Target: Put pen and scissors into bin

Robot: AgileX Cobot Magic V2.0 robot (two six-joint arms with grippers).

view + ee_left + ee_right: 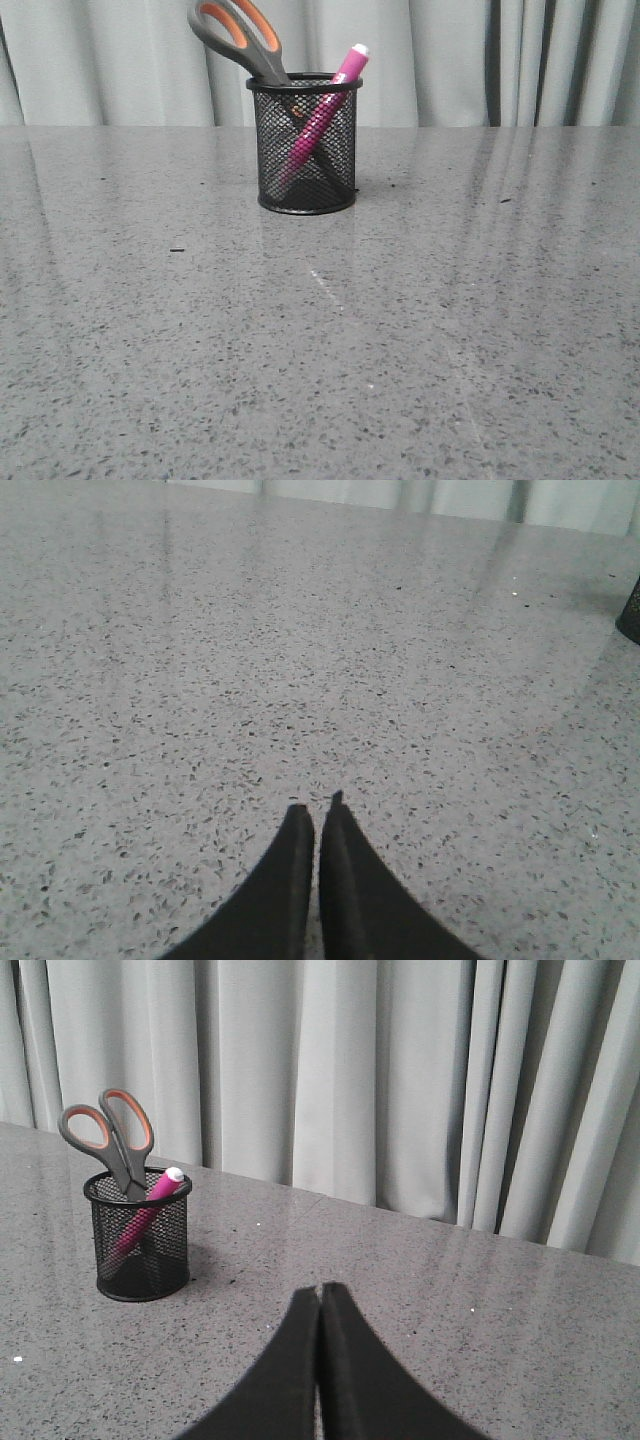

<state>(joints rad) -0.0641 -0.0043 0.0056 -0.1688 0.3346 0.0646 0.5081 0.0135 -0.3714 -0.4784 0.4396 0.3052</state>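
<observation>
The black mesh bin (305, 150) stands upright at the far middle of the table. The pink pen (322, 115) leans inside it, white end up. The scissors (240, 38) stand in it too, grey and orange handles sticking out above the rim. The right wrist view shows the bin (141, 1240), the pen (145, 1215) and the scissors (110, 1140) the same way. My right gripper (320, 1288) is shut and empty, well away from the bin. My left gripper (317, 802) is shut and empty over bare table; a bin edge (630, 615) shows far off. Neither gripper shows in the front view.
The table (320, 350) is grey speckled stone. A pale grey curtain (500, 60) hangs behind its far edge. A small dark speck (177, 249) lies on the table left of the bin.
</observation>
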